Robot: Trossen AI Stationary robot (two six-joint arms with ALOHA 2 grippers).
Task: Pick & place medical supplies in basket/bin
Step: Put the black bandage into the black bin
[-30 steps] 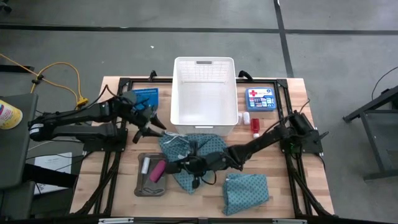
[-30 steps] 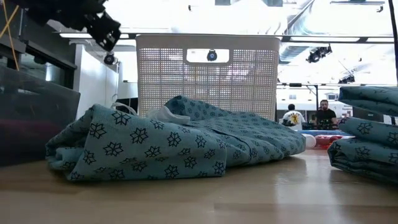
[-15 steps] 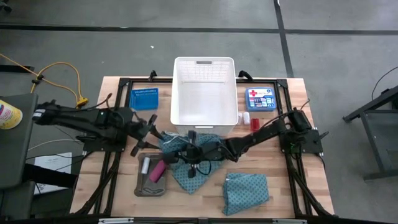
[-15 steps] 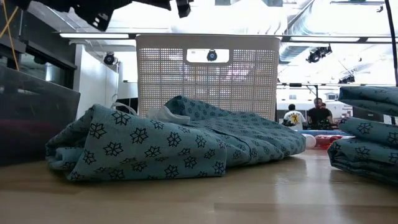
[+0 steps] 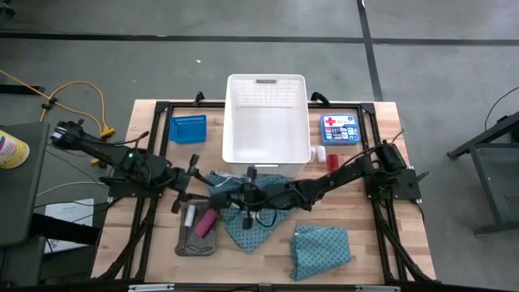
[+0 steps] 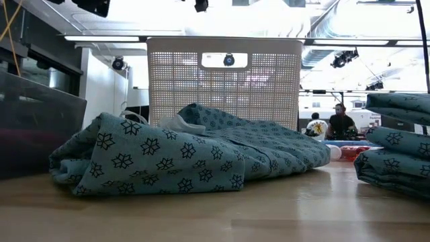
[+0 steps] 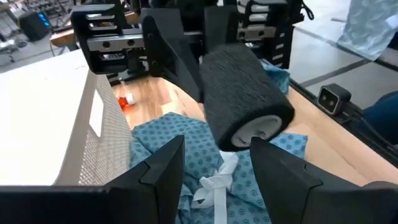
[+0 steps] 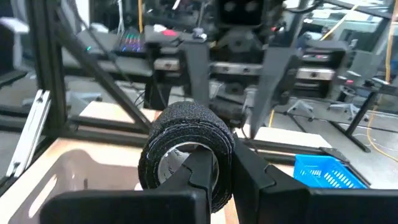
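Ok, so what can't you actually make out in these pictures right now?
- Low view: the large white slotted plastic basket hides its inside behind its own wall.
- High view: the black fabric-wrapped roll, pinched by the right gripper, is lost among the dark arms.
- Left wrist view: whether the open left gripper touches the roll is unclear.
- High view: the small red-and-white pieces are too small to identify.

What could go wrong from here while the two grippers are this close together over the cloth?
The right gripper pinches only the wall of the black roll, so the roll could slip and drop onto the teal cloth below. The left gripper sits right at the roll, so the two grippers could knock together.
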